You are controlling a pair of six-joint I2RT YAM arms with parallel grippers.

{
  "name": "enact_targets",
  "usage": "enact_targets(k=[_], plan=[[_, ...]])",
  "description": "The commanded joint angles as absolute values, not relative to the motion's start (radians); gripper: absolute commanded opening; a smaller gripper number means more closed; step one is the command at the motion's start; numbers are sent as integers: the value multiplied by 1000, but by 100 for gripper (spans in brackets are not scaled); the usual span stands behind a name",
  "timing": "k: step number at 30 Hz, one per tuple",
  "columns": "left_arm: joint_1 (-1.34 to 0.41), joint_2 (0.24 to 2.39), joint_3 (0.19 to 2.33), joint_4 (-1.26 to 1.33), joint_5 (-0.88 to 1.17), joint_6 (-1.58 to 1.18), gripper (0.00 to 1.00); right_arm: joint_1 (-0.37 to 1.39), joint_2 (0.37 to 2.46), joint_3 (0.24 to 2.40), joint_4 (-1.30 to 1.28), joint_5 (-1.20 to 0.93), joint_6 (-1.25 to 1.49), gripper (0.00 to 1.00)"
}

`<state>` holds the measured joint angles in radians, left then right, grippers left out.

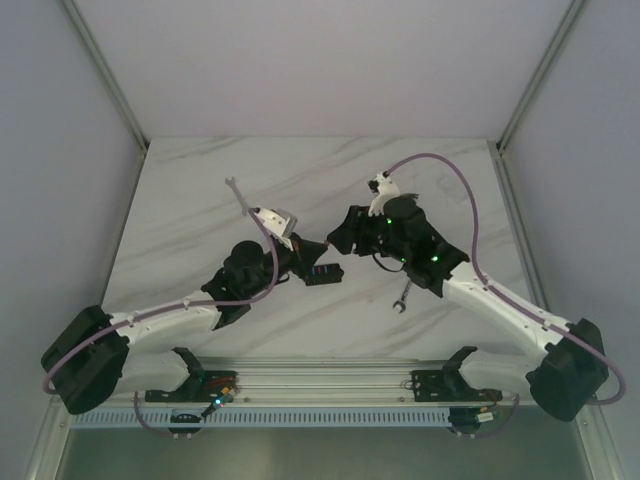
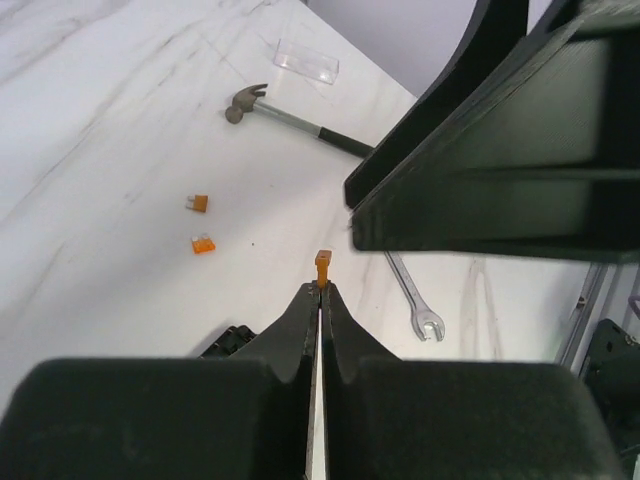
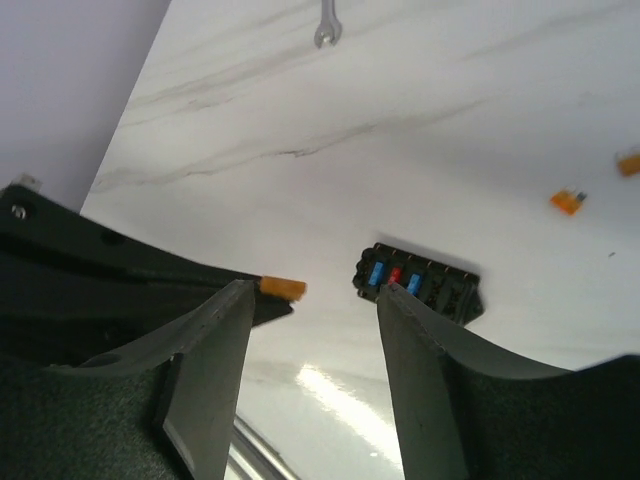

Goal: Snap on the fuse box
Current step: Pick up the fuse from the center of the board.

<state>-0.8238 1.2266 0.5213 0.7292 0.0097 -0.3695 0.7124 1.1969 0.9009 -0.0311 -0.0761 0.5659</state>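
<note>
top view, fuse box [image 1: 322, 272]: flat on the table's middle, long axis roughly left-right, lying just near of both pincer tips.
top view, arms: left gripper [image 1: 300, 248] just far-left of the box, right gripper [image 1: 338, 240] just far-right; about equally close.
left wrist, pincer: fingers pressed together on an orange fuse [image 2: 323, 264] that sticks out past the tips.
right wrist, pincer: jaws apart, nothing between them; the box shows beyond the gap, the fuse off to its left.
coming move, a judgement: the left arm hands the fuse over to the right gripper.
</note>
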Motion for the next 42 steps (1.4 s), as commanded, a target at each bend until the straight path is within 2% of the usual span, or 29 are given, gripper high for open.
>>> enact_targets(k=[1, 9, 15, 28, 36, 42], plan=[[-770, 1182, 519, 694, 203, -318, 0, 649, 1138, 920, -12, -245, 356, 61], [-682, 1144, 556, 582, 456, -273, 0, 531, 1112, 962, -71, -633, 92, 62], [-643, 1121, 583, 549, 571, -265, 0, 508, 1135, 1022, -147, -792, -55, 60], [-634, 1126, 666, 546, 745, -283, 0, 508, 1187, 1098, -231, -963, -216, 55], [-635, 1131, 667, 583, 780, -316, 0, 508, 1191, 1098, -231, -1008, -218, 48], [-641, 1132, 672, 601, 786, -327, 0, 509, 1201, 1091, -233, -1038, -217, 46]])
